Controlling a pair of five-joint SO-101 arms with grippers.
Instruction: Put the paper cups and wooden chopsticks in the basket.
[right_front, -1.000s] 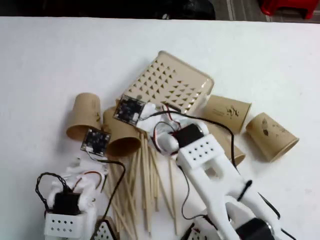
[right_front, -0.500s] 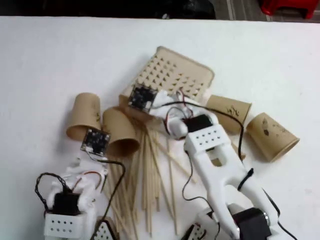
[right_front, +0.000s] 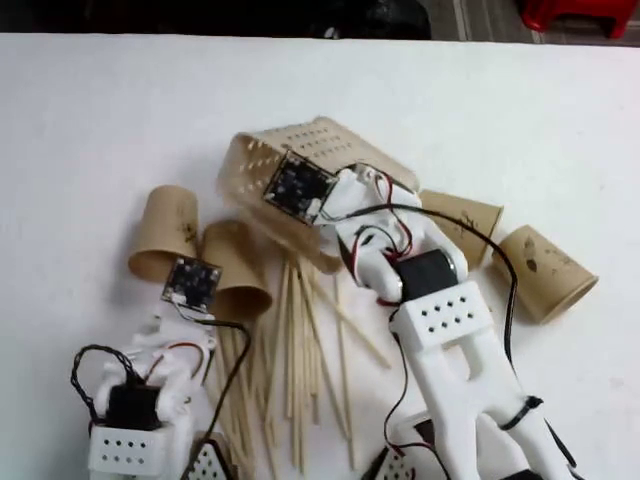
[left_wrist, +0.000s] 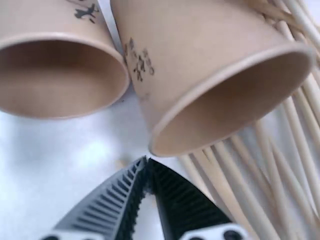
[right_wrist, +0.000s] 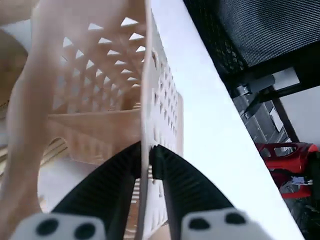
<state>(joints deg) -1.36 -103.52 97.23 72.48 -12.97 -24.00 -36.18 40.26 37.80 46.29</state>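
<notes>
At the centre of the white bench (right_front: 90, 110), in the high view, the basket (right_front: 262, 165) is seen tipped up on one edge, with the right arm (right_front: 440, 315) laid against it from 5 o'clock. Two paper cups (right_front: 165, 232) are found lying at 8 o'clock of it and two more at 4 o'clock. The wooden chopsticks (right_front: 300, 360) are strewn at 6 o'clock. The left arm (right_front: 130, 420) is placed at 7 o'clock of the bench.

In the left wrist view, the left claw (left_wrist: 148, 170) is seen pressed together on nothing, just short of a tipped cup's rim.

In the right wrist view, the right claw (right_wrist: 145, 152) is clamped on the basket's perforated wall.
</notes>
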